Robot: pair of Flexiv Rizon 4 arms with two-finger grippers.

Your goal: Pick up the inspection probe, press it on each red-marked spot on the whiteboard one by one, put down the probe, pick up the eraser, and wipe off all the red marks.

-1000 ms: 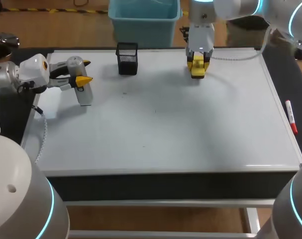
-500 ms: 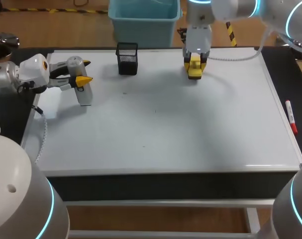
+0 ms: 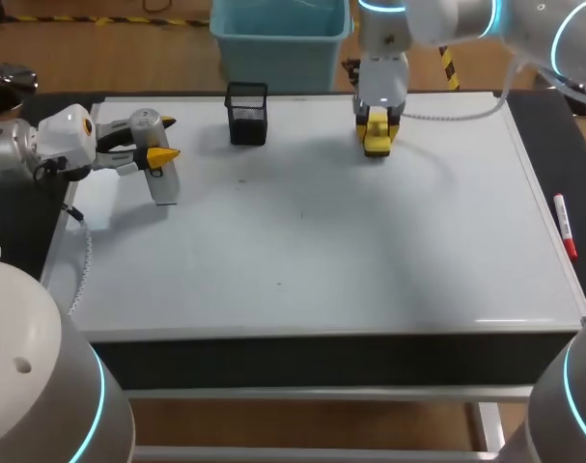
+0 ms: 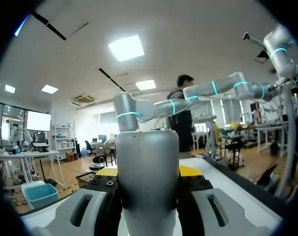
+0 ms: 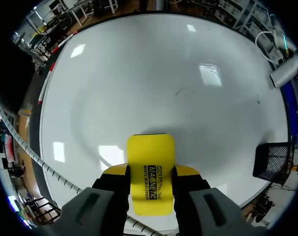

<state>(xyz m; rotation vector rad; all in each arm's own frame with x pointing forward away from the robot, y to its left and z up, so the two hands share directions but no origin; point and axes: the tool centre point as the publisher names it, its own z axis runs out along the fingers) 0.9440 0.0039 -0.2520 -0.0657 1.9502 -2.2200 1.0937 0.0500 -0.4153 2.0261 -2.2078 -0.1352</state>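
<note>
The whiteboard point(image 3: 350, 231) covers the table; I see only a few faint dark specks point(image 3: 241, 179) on it, no red. My left gripper point(image 3: 160, 145) hovers over the board's far left part, shut on the grey cylindrical probe point(image 3: 162, 169). In the left wrist view the probe point(image 4: 149, 172) fills the gap between the fingers of that gripper point(image 4: 149, 183). My right gripper point(image 3: 377, 123) is at the far edge, right of the middle, shut on the yellow eraser point(image 3: 376, 140). The eraser point(image 5: 150, 162) sits close over the board, clamped by the right gripper point(image 5: 149, 179).
A black mesh cup point(image 3: 246, 113) stands at the board's far edge, left of the eraser, also visible beside the right gripper as the cup point(image 5: 271, 162). A red marker point(image 3: 565, 224) lies on the dark ledge along the board's right side.
My right gripper has shifted slightly to the left along the far edge with the eraser in it. The left arm and probe have not moved.
</note>
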